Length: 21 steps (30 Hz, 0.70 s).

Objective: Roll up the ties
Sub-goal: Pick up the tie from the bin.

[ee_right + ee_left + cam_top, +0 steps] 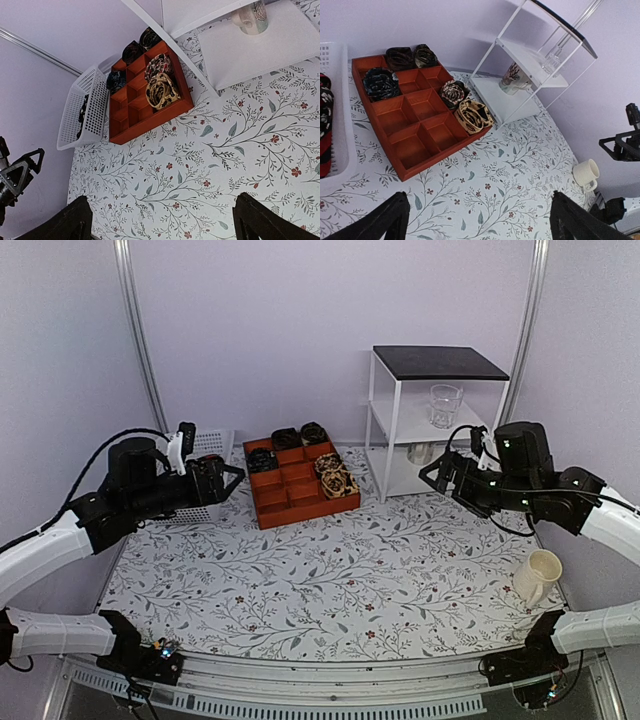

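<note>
From above, you see a floral-clothed table (330, 590) between lilac walls. Your left gripper (236, 474) and right gripper (430, 472) hover wide open, holding nothing. Five rolled ties (337, 478), dark or patterned, sit in cells of the orange tray (310, 515) near the far edge. Your left wrist view shows a red-and-black striped tie (324, 135) in the white basket (337, 167) at the far left corner. Your right wrist view puts that basket just beside the tray.

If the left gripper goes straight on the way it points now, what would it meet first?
Most likely the orange tray, at its near left wall. The open left gripper points at it and nothing stands between. Height is unclear: it may pass over the wall and reach the rolled ties.
</note>
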{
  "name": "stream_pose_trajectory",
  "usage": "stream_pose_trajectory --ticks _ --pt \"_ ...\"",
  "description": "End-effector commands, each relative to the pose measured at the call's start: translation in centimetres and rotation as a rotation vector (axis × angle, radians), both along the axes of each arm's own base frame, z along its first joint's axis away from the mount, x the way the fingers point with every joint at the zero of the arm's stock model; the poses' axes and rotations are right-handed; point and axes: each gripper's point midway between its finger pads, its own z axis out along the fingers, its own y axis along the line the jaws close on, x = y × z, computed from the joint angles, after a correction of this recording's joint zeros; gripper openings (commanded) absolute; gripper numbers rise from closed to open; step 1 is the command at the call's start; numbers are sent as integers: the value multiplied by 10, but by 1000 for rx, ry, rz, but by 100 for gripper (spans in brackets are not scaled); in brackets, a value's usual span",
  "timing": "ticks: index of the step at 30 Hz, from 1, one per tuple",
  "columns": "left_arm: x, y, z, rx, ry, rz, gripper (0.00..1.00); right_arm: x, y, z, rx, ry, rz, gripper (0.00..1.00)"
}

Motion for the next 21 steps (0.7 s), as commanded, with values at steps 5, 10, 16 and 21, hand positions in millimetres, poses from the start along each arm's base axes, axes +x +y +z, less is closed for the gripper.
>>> stream_pose_trajectory --ticks 5,10,16,21 --pt "31 33 9 162 -55 190 99 -3 1 -10 -3 -12 17 100" --pt "65 52 18 341 -65 230 97 -7 1 -6 12 -25 33 100" --pt "128 136 5 507 84 510 76 -17 2 0 68 -55 68 99" --pt "168 189 -13 524 141 642 62 -23 2 5 81 -64 89 99"
